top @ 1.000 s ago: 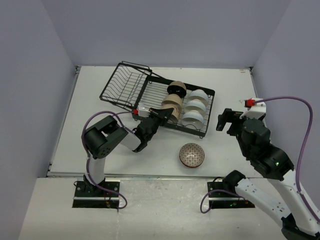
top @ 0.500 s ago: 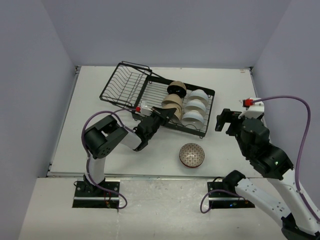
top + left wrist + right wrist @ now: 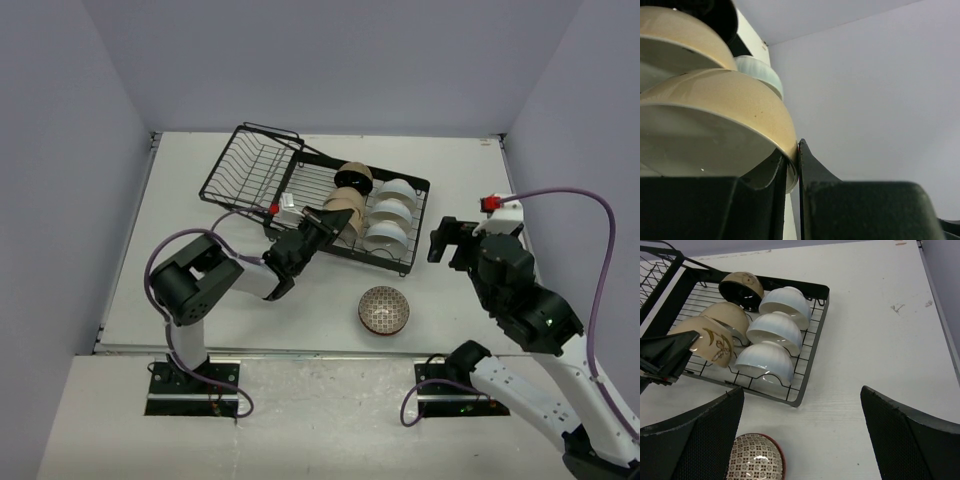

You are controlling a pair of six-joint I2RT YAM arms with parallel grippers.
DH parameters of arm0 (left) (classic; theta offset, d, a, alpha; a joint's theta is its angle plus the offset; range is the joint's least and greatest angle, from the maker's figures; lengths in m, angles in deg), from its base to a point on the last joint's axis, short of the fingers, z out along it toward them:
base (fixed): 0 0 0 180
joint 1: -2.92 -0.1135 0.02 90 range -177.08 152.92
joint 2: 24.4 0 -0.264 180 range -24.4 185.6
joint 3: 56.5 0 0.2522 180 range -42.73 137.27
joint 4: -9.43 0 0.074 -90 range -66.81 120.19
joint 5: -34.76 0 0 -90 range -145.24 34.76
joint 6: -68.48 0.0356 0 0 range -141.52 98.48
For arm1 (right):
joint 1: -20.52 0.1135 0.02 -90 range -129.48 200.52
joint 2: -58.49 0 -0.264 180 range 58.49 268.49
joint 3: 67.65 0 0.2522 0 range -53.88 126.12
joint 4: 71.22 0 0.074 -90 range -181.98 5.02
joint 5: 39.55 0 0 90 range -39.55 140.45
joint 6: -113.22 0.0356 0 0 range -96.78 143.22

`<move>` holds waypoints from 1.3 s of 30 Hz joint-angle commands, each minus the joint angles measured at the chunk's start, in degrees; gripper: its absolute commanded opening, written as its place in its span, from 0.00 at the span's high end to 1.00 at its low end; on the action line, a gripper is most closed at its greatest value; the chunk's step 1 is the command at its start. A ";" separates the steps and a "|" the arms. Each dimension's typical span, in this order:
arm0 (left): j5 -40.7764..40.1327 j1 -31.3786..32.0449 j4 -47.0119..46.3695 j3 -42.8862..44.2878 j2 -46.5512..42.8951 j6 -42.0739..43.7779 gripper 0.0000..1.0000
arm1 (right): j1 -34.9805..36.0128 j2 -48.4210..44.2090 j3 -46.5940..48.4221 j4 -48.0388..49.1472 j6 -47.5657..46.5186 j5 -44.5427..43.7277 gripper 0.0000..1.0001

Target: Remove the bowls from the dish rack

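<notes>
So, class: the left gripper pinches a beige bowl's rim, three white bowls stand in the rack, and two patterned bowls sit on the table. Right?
The top view shows only one patterned bowl on the table. Otherwise right: left gripper on the rim of the beige bowl, three white bowls in the rack.

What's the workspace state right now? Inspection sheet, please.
Surface: white table, a few small scuffs.
Job's things: dish rack holds three white bowls, a rear beige bowl and a black-inside bowl; patterned bowl sits upright on the table, outside the rack.
Clutter: nothing seen.
Grippers: left gripper shut on the front beige bowl, at its rim; right gripper open, empty, right of the rack.
Cables: purple cable arcs off the right arm; second purple cable loops over the left arm.
Surroundings: plain lavender walls.
</notes>
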 commanded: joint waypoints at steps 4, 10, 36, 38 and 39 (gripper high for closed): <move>-0.33 0.60 -16.47 1.26 -7.85 6.24 1.00 | -0.13 0.77 0.45 1.92 -0.88 1.29 0.01; 0.02 0.87 -14.09 -0.32 -11.19 7.64 1.00 | -0.04 1.21 0.62 1.92 -0.62 1.81 0.01; -11.94 23.10 110.34 31.14 -27.56 42.89 1.00 | -0.13 4.55 3.87 -0.71 1.58 5.77 0.01; -11.75 24.59 115.69 30.97 -25.28 43.33 1.00 | -0.13 5.25 4.05 -1.15 1.67 5.94 0.01; -11.67 25.03 117.12 30.80 -24.48 43.42 1.00 | -0.13 5.61 4.23 -1.24 1.67 6.12 0.01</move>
